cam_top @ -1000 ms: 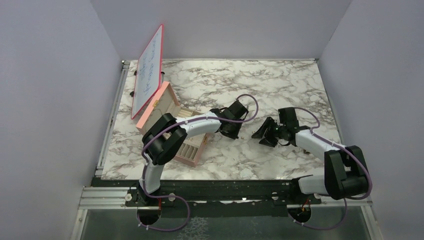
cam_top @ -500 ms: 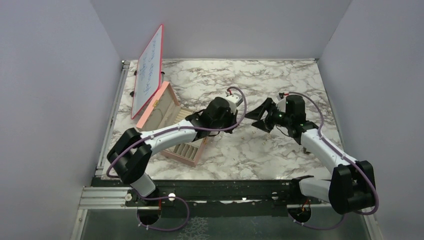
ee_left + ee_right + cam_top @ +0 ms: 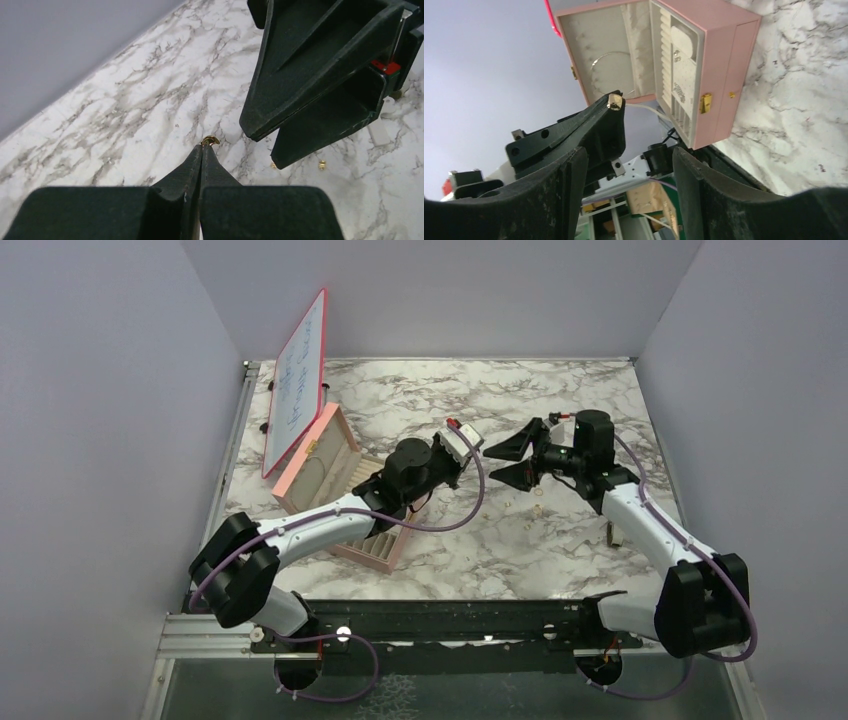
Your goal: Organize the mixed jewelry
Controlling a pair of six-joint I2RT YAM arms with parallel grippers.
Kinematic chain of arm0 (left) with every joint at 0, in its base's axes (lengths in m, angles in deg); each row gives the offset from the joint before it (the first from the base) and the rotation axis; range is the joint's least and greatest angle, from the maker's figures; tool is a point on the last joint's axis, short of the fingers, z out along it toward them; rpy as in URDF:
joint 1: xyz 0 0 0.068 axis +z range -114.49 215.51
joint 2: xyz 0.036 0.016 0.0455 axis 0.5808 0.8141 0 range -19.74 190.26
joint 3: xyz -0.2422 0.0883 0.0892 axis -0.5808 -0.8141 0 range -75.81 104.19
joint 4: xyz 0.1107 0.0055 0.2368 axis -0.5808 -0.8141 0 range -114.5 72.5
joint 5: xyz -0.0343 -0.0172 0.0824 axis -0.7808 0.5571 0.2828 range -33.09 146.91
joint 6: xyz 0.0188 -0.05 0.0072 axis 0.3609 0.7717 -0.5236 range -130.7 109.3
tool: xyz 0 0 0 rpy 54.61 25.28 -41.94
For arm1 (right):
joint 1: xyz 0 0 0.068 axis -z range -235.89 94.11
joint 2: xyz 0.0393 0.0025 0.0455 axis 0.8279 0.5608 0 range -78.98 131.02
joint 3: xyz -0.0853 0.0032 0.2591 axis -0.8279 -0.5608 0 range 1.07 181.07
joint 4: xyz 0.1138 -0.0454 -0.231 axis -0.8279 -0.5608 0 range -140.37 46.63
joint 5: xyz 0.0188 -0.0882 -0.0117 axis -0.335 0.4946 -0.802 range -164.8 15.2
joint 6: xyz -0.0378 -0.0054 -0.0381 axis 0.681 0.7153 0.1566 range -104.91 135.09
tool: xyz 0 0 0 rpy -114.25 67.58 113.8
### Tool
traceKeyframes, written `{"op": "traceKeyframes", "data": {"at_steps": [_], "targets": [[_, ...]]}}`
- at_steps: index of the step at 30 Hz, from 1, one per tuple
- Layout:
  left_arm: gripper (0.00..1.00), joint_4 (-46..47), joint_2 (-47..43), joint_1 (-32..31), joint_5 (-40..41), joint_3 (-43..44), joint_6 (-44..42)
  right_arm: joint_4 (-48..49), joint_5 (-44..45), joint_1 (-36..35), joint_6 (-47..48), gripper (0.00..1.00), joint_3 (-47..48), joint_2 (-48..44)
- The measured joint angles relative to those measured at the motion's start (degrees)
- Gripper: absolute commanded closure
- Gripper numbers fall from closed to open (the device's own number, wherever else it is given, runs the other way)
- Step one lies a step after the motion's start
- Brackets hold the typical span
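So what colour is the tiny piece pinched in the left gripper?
Gold. The piece shows best in the left wrist view, pinched by the left gripper.

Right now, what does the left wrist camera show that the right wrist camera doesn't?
Only the left wrist view shows the loose gold studs lying on the marble table. Only the right wrist view shows the pink box, open, with its beige compartments and gold latch. Both show the left gripper shut on a tiny gold piece at its tip, the right gripper with its fingers apart, and some of the marble top.
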Motion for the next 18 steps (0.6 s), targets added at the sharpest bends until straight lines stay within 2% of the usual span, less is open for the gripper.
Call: {"op": "traceKeyframes", "data": {"at_steps": [3, 7, 11, 18], "targets": [[1.00, 3.91, -0.09, 0.00, 0.04, -1.49, -4.04, 1.75, -0.90, 0.00, -3.76, 0.38, -0.31, -0.09], [1.00, 6.99, -0.17, 0.00, -0.92, -3.17, -7.61, 9.42, -1.03, 0.00, -10.47, 0.36, -4.24, -1.51], [1.00, 9.75, -1.11, 0.00, -2.62, -5.33, -9.77, 11.30, -1.01, 0.00, -13.92, 0.34, -5.31, -1.46], [1.00, 12.11, -3.45, 0.00, -5.81, -7.13, -11.61, 13.20, -1.01, 0.00, -15.21, 0.43, -5.03, 0.76]]}}
